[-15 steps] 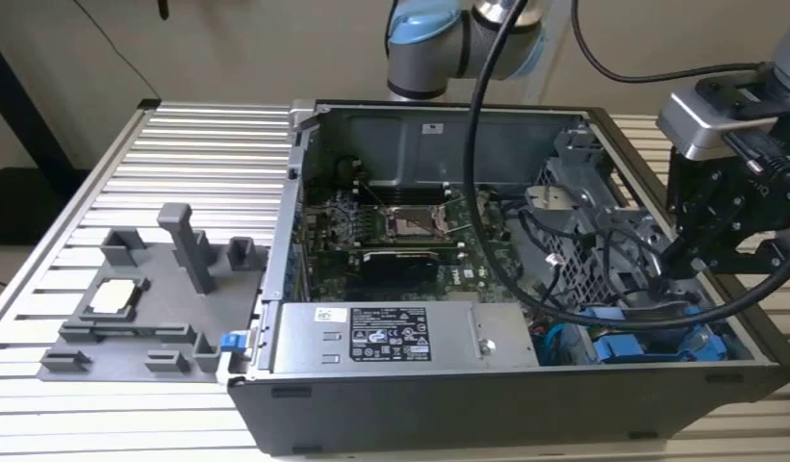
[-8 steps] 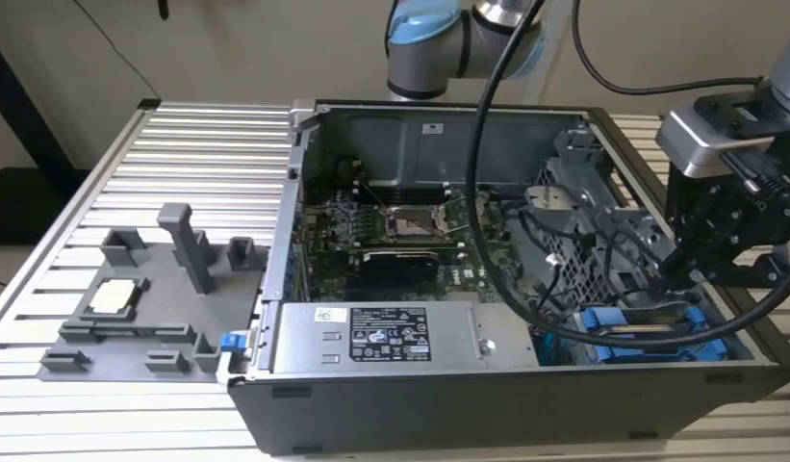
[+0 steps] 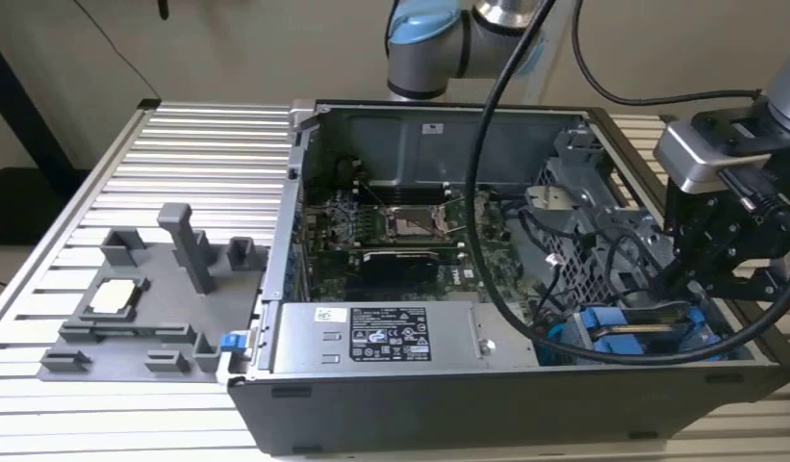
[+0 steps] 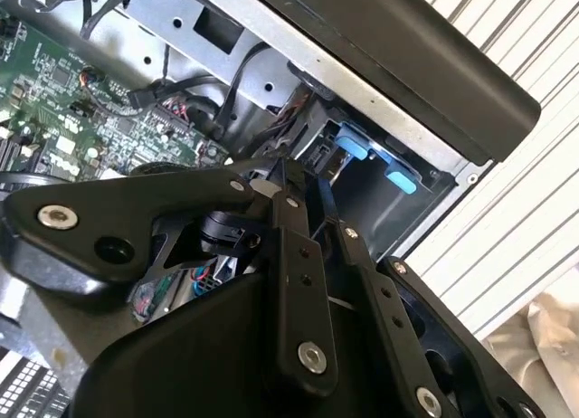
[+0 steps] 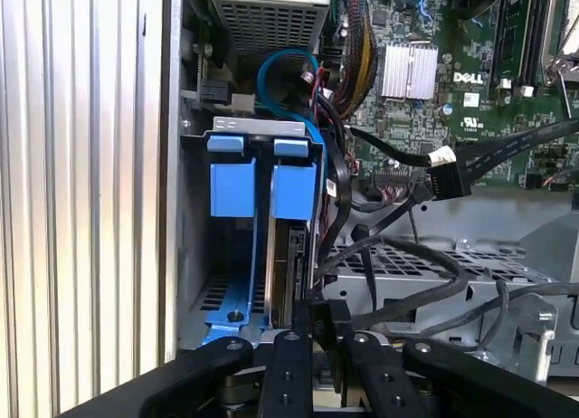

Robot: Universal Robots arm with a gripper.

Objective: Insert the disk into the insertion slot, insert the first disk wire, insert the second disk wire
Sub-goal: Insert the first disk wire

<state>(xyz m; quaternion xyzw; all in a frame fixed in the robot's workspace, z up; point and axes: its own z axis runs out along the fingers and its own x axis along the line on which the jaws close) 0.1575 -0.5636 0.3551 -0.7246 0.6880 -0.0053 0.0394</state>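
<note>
The disk stands on edge in its blue carrier inside the insertion slot, a grey metal bay in the corner of the open computer case. In the exterior view the blue carrier lies low at the case's right end, under my gripper. In the first wrist view my gripper sits at the disk's end, shut on a black wire connector whose wire runs back toward the motherboard. The second wrist view has the fingertips close together just short of the blue tabs.
A second blue carrier stands beside the disk. Another black wire ends in a loose connector over the bay's perforated wall. The grey box with a white sticker adjoins the bay. A grey fixture sits on the slatted table.
</note>
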